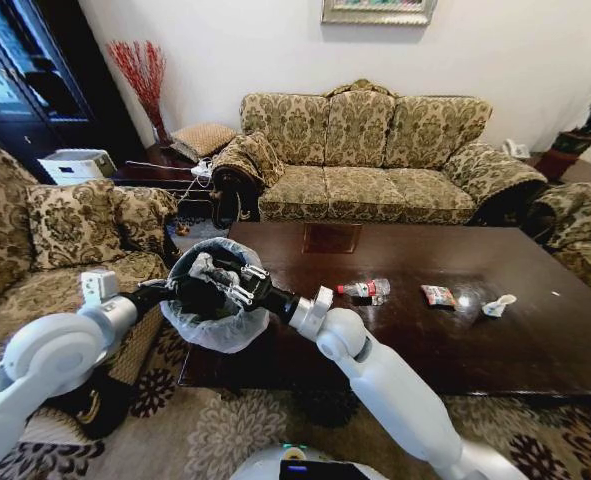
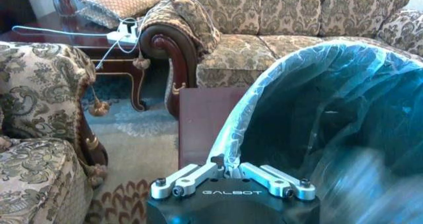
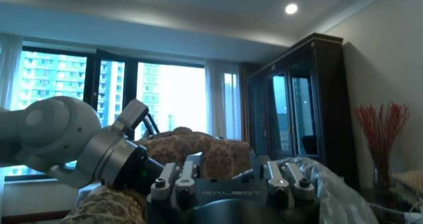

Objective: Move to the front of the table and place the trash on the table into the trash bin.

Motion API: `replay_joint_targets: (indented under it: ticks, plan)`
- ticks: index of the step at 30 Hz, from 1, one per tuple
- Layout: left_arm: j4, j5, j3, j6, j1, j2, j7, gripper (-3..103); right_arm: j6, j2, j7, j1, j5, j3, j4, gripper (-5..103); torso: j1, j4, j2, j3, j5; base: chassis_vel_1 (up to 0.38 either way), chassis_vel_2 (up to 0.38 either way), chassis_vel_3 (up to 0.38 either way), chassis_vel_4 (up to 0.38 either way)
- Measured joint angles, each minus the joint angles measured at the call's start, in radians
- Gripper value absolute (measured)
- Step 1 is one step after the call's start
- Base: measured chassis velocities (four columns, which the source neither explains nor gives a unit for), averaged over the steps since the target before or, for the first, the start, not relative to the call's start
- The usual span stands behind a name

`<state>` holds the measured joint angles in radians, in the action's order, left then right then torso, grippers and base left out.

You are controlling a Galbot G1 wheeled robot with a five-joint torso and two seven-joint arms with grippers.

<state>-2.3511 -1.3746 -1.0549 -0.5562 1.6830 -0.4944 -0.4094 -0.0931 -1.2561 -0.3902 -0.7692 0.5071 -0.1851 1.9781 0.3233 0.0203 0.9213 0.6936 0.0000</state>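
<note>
The left gripper (image 1: 180, 292) is clamping the trash bin (image 1: 218, 330) rim at the table's (image 1: 535, 340) near-left corner. The right gripper (image 1: 215, 270) is hanging over the bin mouth; I cannot tell what it's carrying. Bottle (image 1: 365, 289), wrapper (image 1: 437, 295) and cup piece (image 1: 496, 305) are waiting mid-table; next calls for reaching them.

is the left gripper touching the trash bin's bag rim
Touching. In the left wrist view the left gripper has its fingers closed on the bag-lined rim of the trash bin, no gap between them.

Patterned sofa (image 1: 370, 155) against the far wall, matching armchair (image 1: 45, 250) at left, red branches (image 1: 140, 70) in the corner.
</note>
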Motion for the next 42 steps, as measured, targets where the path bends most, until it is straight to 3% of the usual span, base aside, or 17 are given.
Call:
replay_joint_targets:
  ticks: [3, 5, 12, 13, 15, 16, 18, 19, 20, 21, 24, 26, 29, 32, 34, 37, 42]
  plan:
    - [-0.003, 0.0, 0.002, 0.0, 0.0, -0.002, -0.003, 0, 0.003, -0.005, 0.001, 0.006, 0.001, 0.003, 0.0, 61, 0.0, 0.0, 0.0, 0.0, 0.0001, 0.0, 0.0, 0.0, 0.0]
    - [-0.003, 0.0, 0.003, 0.0, 0.0, -0.004, -0.004, 0, 0.009, -0.006, 0.003, 0.003, 0.005, 0.009, 0.002, 61, 0.0, 0.0, 0.0, 0.0, 0.0, 0.0, 0.0, 0.0, 0.0]
    - [0.019, 0.01, -0.019, -0.008, 0.013, -0.02, -0.01, 0, 0.072, -0.023, 0.038, -0.148, 0.006, 0.179, 0.008, 88, 0.0, 0.0002, 0.0, 0.0, 0.0002, 0.0, 0.0, 0.0, 0.0]
    - [0.022, 0.012, -0.027, -0.012, 0.017, -0.022, -0.01, 0, 0.078, -0.023, 0.105, -0.193, -0.022, 0.22, -0.006, 93, 0.0, 0.0002, 0.0, 0.0, 0.0001, 0.0, 0.0, 0.0, 0.0]
    - [0.032, 0.014, -0.033, -0.014, 0.018, -0.022, -0.01, 0, 0.034, -0.039, 0.389, -0.292, -0.067, 0.307, -0.03, 99, 0.0, -0.0002, 0.0, 0.0, 0.0002, 0.0, 0.0, 0.0, 0.0]
    - [0.032, 0.014, -0.033, -0.014, 0.018, -0.022, -0.01, 0, 0.034, -0.039, 0.389, -0.292, -0.067, 0.307, -0.03, 99, 0.0, -0.0002, 0.0, 0.0, 0.0002, 0.0, 0.0, 0.0, 0.0]
    - [0.035, 0.015, -0.026, -0.014, 0.009, -0.021, -0.011, 0, 0.006, -0.055, 0.581, -0.327, -0.047, 0.322, -0.032, 100, 0.0, -0.0003, 0.0, 0.0, 0.0002, 0.0, 0.0, 0.0, 0.0]
    - [0.034, 0.015, -0.016, -0.014, 0.0, -0.019, -0.011, 0, -0.007, -0.068, 0.74, -0.338, -0.006, 0.324, -0.032, 100, 0.0, -0.0003, 0.0, 0.0, 0.0003, 0.0, 0.0, 0.0, 0.0]
    - [0.03, 0.015, -0.006, -0.014, -0.008, -0.017, -0.013, 0, -0.008, -0.08, 0.835, -0.337, 0.015, 0.325, -0.037, 100, 0.0, -0.0002, 0.0, 0.0, -0.0001, 0.0, 0.0, 0.0, 0.0]
    - [0.03, 0.015, -0.006, -0.014, -0.008, -0.017, -0.013, 0, -0.008, -0.08, 0.835, -0.337, 0.015, 0.325, -0.037, 100, 0.0, -0.0002, 0.0, 0.0, -0.0001, 0.0, 0.0, 0.0, 0.0]
    - [0.014, 0.014, 0.006, -0.014, -0.015, -0.015, -0.013, 0, 0.019, -0.112, 1.093, -0.298, 0.067, 0.329, -0.076, 100, 0.0, 0.0, 0.0, 0.0, 0.0, 0.0, 0.0, 0.0, 0.0]
    - [0.012, 0.014, 0.005, -0.014, -0.015, -0.016, -0.014, 0, 0.025, -0.113, 1.138, -0.288, 0.083, 0.327, -0.081, 100, 0.0, 0.0, 0.0, 0.0, 0.0001, 0.0, 0.0, 0.0, 0.0]
    - [0.002, 0.014, -0.016, -0.013, 0.006, -0.028, -0.014, 0, 0.063, -0.161, 1.419, -0.222, 0.195, 0.334, -0.131, 100, 0.0, 0.0, 0.0, 0.0, 0.0004, 0.0, 0.0, 0.0, 0.0]
    - [-0.001, 0.015, -0.021, -0.012, 0.01, -0.031, -0.014, 0, 0.068, -0.18, 1.47, -0.197, 0.223, 0.356, -0.165, 100, 0.0, 0.0002, 0.0, 0.0, 0.0002, 0.0, 0.0, 0.0, 0.0]
    - [-0.005, 0.016, -0.021, -0.01, 0.01, -0.036, -0.013, 0, 0.068, -0.172, 1.523, -0.143, 0.325, 0.369, -0.214, 100, 0.0, 0.0002, 0.0, 0.0, -0.0002, 0.0, 0.0, 0.0, 0.0]
    - [-0.007, 0.017, -0.017, -0.008, 0.008, -0.038, -0.013, 0, 0.067, -0.163, 1.544, -0.111, 0.392, 0.372, -0.245, 100, 0.0, 0.0001, 0.0, 0.0, -0.0001, 0.0, 0.0, 0.0, 0.0]
    - [-0.005, 0.027, -0.006, -0.001, 0.01, -0.044, -0.009, 0, 0.019, -0.174, 1.479, -0.03, 0.514, 0.43, -0.394, 100, 0.0, -0.0001, 0.0, 0.0, 0.0001, 0.0, 0.0, 0.0, 0.0]
